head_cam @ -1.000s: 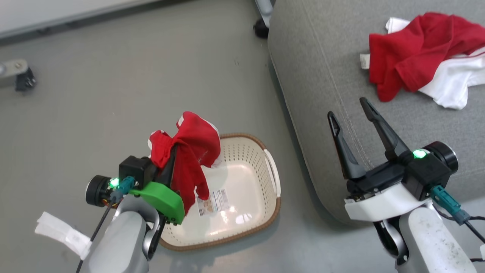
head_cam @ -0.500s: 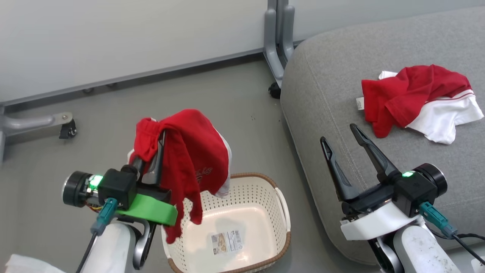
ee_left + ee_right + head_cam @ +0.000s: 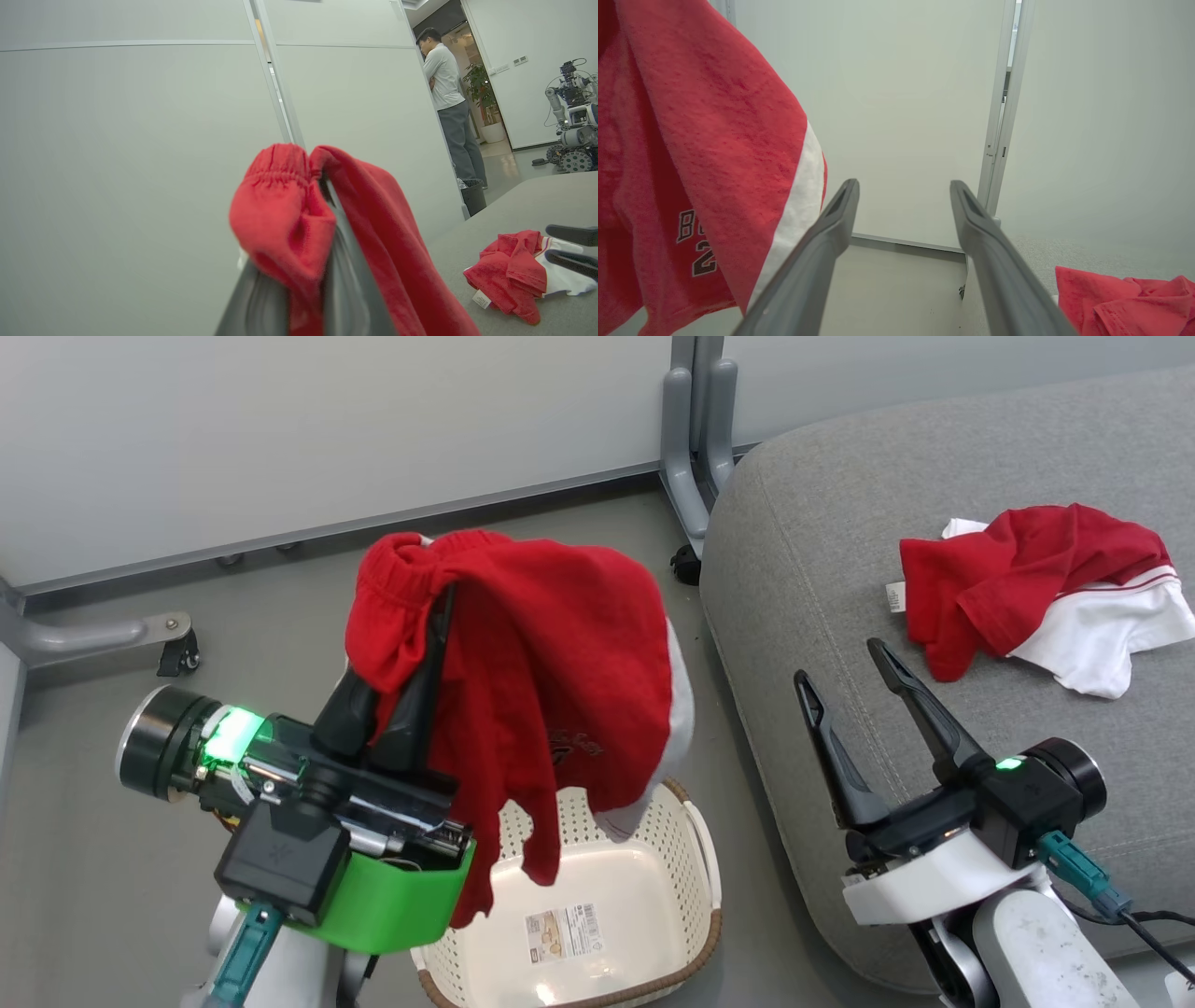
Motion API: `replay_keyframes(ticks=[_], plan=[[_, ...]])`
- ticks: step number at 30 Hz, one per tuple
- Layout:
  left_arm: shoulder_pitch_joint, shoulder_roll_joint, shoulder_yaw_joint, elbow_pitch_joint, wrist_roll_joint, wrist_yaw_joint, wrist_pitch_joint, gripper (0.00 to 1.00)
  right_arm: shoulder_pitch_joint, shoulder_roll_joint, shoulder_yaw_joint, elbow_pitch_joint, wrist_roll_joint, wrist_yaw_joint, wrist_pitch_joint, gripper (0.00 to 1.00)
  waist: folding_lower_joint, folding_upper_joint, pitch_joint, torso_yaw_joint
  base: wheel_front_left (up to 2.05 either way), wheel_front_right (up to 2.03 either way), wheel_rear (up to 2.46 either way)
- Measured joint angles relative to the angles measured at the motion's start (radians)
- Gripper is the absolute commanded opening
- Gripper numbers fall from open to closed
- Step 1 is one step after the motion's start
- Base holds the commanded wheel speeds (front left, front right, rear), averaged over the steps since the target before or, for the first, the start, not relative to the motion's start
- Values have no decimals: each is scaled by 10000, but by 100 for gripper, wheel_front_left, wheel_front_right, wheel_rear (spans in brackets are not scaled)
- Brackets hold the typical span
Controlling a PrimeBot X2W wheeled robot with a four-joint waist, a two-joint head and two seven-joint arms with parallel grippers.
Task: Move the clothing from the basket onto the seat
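Observation:
My left gripper (image 3: 441, 607) is shut on the red shorts (image 3: 551, 672), held up above the cream basket (image 3: 698, 859). The shorts drape over its fingers, with the elastic waist (image 3: 280, 163) bunched at the tips and a white side panel (image 3: 798, 196) hanging down. Inside the basket I see just a label sticker (image 3: 563, 933) on the bottom. The red and white shirt (image 3: 1027, 579) lies crumpled on the grey seat (image 3: 822, 569). My right gripper (image 3: 838, 663) stands open and empty over the seat's front edge, apart from the shirt (image 3: 1125, 298).
A grey partition wall runs along the back, with a metal leg and castor (image 3: 695, 476) beside the seat and another castor foot (image 3: 173, 649) at the left. A person (image 3: 448, 93) stands in a far doorway near another robot (image 3: 572, 126).
My left gripper has lifted the shorts well above the basket, nearer the camera. The head camera has tilted up, bringing the wall into view. The right gripper stays open in place.

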Motion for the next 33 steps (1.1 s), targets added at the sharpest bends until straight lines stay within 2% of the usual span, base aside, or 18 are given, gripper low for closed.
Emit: replay_keyframes(ticks=[9,23,33], plan=[[-3,92,-784,-1047,-414,-73,0,0,0,-19,-92,8,0,0,0,100,0,0,-3,19,0,0,0],[5,159,-1885,-1072,-815,-90,0,0,24,-48,-157,19,2,0,0,100,1,0,-59,6,0,0,0],[16,136,-1889,-1024,-815,-90,0,0,48,-84,-184,25,33,0,0,100,1,0,-36,-5,0,0,0]])
